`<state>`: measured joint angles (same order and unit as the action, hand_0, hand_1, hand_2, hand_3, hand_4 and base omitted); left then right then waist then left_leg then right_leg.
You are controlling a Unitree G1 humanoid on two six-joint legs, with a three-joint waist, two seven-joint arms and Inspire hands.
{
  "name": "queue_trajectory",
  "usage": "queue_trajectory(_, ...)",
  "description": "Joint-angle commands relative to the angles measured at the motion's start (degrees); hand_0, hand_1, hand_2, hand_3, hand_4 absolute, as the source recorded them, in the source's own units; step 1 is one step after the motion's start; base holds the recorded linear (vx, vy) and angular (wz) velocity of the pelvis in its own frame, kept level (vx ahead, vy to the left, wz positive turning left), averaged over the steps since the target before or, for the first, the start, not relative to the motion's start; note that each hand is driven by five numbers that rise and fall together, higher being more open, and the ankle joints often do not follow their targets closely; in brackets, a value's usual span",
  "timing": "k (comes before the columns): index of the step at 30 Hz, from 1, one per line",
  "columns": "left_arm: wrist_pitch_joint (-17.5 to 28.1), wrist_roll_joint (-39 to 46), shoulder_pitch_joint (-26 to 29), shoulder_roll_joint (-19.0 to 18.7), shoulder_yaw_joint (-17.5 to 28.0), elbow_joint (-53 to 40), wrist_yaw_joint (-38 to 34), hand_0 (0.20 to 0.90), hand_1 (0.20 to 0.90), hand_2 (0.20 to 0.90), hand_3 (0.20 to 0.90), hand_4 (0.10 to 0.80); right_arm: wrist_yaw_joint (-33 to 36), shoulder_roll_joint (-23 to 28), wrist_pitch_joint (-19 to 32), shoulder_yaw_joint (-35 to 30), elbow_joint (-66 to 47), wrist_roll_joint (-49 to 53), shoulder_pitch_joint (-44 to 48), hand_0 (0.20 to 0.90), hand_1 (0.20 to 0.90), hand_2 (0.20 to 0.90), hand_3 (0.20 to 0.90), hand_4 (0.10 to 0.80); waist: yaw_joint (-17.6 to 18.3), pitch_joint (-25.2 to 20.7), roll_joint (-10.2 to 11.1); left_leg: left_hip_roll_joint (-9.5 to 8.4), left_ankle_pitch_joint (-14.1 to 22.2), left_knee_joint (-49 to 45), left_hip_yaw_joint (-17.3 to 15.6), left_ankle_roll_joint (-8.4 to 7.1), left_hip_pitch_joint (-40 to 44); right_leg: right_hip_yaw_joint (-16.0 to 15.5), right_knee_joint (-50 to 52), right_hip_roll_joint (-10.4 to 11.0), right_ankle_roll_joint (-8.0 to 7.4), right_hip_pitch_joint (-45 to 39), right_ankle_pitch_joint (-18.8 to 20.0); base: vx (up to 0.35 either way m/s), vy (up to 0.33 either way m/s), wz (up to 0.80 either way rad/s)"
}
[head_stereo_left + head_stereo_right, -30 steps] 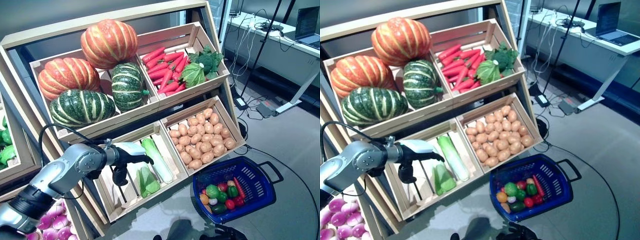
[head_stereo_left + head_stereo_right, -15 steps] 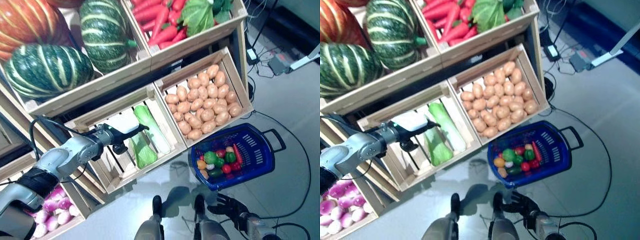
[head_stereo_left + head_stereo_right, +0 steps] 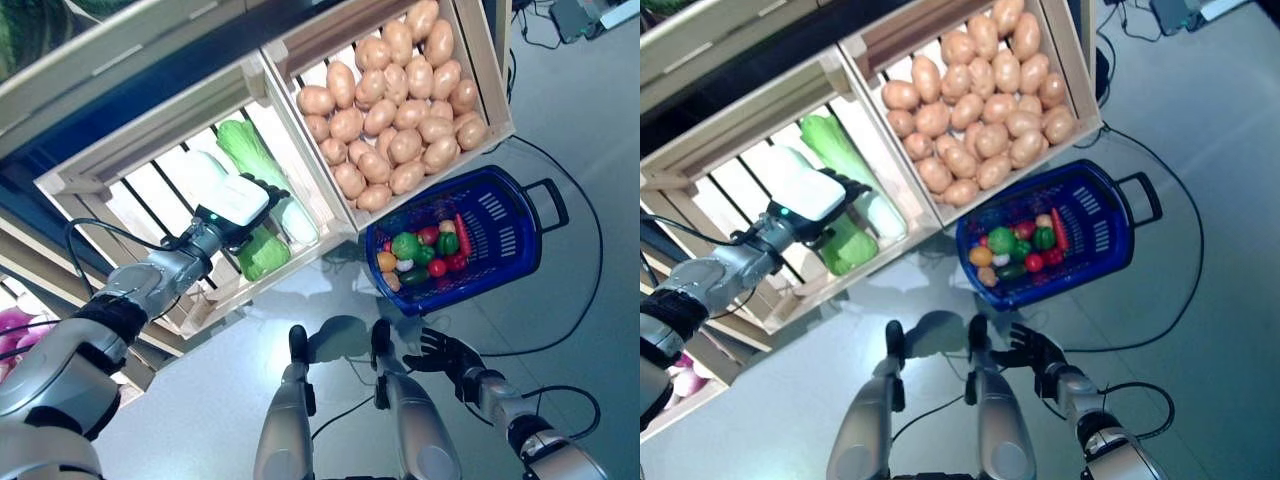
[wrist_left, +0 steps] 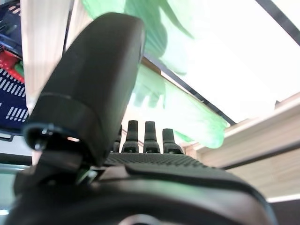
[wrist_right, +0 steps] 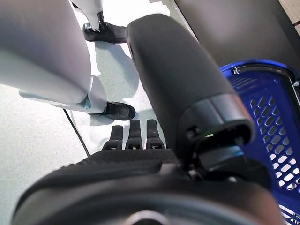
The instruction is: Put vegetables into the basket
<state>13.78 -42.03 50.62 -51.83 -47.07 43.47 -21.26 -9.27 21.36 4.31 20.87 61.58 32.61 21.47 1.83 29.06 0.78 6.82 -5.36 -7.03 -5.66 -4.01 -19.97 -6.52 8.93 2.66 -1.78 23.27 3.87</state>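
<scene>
My left hand reaches into the lower slatted crate and is open. Its straight fingers lie against the pale green leafy vegetables. A long green one lies behind the hand, and a shorter one lies just below it. In the left wrist view the green leaf fills the space past the fingers. The blue basket stands on the floor to the right, holding several small vegetables. My right hand hangs open low by the floor below the basket, holding nothing.
A crate of potatoes sits right of the greens crate, just above the basket. The basket's black handle sticks out on its right. Purple vegetables show at the far left edge.
The camera has tilted down, so the orange pumpkins and carrots have left the picture. My left hand has reached further right in the crate onto the greens. The right hand now shows more fully.
</scene>
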Motion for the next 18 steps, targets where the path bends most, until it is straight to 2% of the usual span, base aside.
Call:
queue_trajectory(1, -1.01, -0.51, 8.98, -1.61, 3.86, 0.03, -4.26, 0.9, 0.9, 0.9, 0.9, 0.8, 1.73, 3.99, 0.49, 1.37, -4.18, 4.23, -0.3, 0.9, 0.9, 0.9, 0.9, 0.8, 1.33, 0.4, -0.25, -0.42, 1.38, -9.42, 2.21, -2.24, -8.73, -0.39, 8.11, 0.46, 0.12, 0.64, -7.33, -0.054, 0.043, -0.03)
queue_trajectory(11, 1.51, -2.65, 10.85, -3.32, 0.74, -3.79, 0.81, 0.9, 0.9, 0.9, 0.9, 0.8, 1.88, 4.47, 0.68, 0.99, -5.42, 3.46, 1.87, 0.9, 0.9, 0.9, 0.9, 0.8, 1.56, 0.73, -0.74, -1.46, 1.48, -9.39, 1.39, -2.47, -10.83, 0.09, 8.25, 1.82, -0.5, 3.07, -7.23, -0.02, 0.047, -0.07)
queue_trajectory(15, 2.37, -2.72, 11.47, -5.99, 0.52, -7.68, 2.59, 0.9, 0.9, 0.9, 0.9, 0.8, 1.87, 4.98, 0.81, 0.52, -5.69, 3.51, 2.01, 0.9, 0.9, 0.9, 0.9, 0.8, 1.18, 0.73, -1.0, -1.67, 1.42, -9.19, 1.21, -2.38, -11.33, -0.15, 8.02, 2.28, -0.64, 3.72, -7.02, 0.0, 0.0, 0.0)
queue_trajectory(18, 2.48, -2.32, 11.41, -9.75, 1.42, -14.16, 1.64, 0.9, 0.9, 0.9, 0.9, 0.8, 1.49, 5.49, 1.38, -0.39, -5.4, 3.37, 1.07, 0.9, 0.9, 0.9, 0.9, 0.8, 0.31, 0.73, -1.39, -1.91, 1.51, -9.27, 1.33, -2.42, -12.04, -0.74, 8.1, 2.69, -0.7, 4.41, -6.99, 0.0, 0.0, 0.0)
